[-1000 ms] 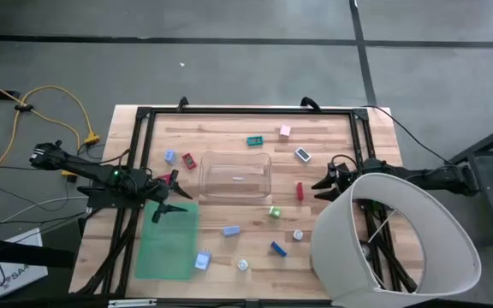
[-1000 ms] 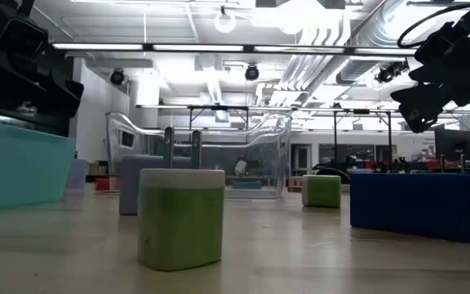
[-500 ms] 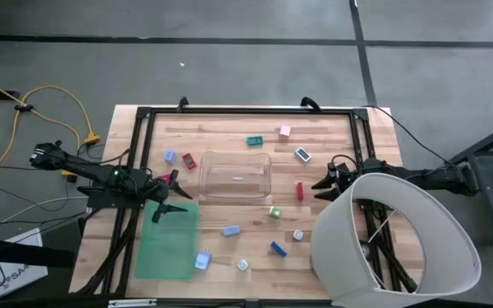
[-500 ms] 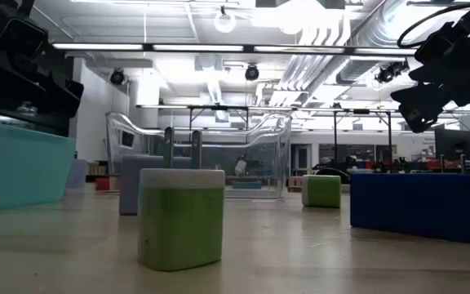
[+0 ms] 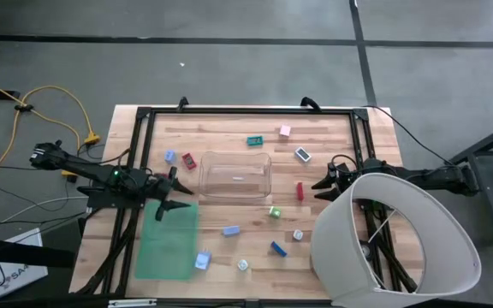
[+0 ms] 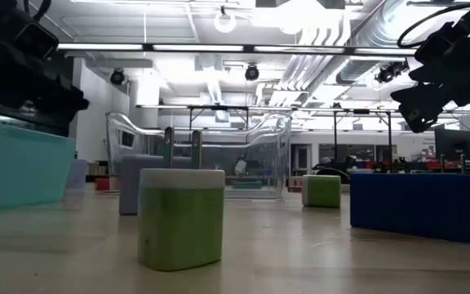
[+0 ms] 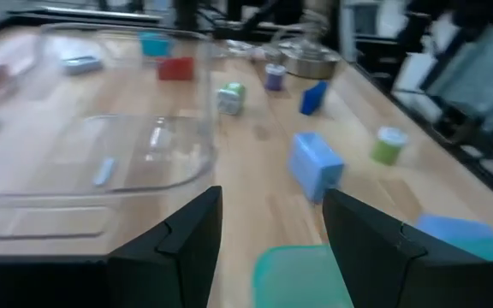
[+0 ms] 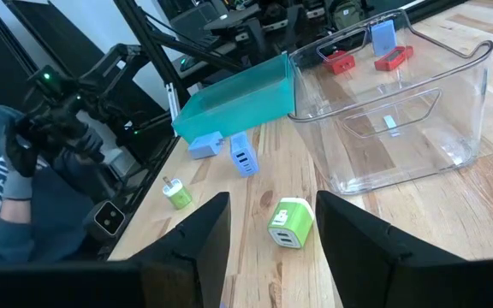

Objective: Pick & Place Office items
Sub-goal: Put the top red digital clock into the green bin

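Pincer on the left arm (image 5: 171, 195) is sitting with its fingers spread and nothing between them, and it is edging slightly toward the clear bin (image 5: 234, 175) compared with a moment back: in the high view it now lies a touch farther along the far right corner of the green open container, and in the low view its dark bulk is reaching a little deeper into the scene. The right pincer (image 5: 325, 181) is waiting unmoved, just beside the red piece (image 5: 299, 191) on the bin's other side, fingers likewise parted and carrying nothing.

That small shift reads as the start of an approach, not a pick. No office items are in the bin; they are all lying scattered on the counter (image 5: 341, 137): a blue and a red piece (image 5: 188, 160) close beside the left pincer, a teal block (image 5: 254, 141), a pink one (image 5: 285, 131) and a white piece (image 5: 303, 154) behind the bin, and green cube (image 5: 274, 211), blue blocks (image 5: 278, 248) and others in front. The task is barely beginning.
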Robot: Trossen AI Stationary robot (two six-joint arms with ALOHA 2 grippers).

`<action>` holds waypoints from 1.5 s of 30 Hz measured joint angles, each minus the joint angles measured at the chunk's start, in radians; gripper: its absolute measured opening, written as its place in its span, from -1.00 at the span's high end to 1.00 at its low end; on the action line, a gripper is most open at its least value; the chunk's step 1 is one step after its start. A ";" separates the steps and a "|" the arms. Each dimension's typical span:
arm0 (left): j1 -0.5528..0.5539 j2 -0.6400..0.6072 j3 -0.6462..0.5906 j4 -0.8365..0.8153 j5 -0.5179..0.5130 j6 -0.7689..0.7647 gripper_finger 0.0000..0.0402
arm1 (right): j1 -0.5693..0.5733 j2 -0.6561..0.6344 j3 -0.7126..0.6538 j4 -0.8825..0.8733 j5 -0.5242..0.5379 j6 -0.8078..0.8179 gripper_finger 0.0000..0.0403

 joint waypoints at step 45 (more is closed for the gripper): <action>0.008 0.244 0.380 -0.189 -0.777 -0.353 0.03 | 0.000 0.000 0.000 0.000 0.000 0.000 0.20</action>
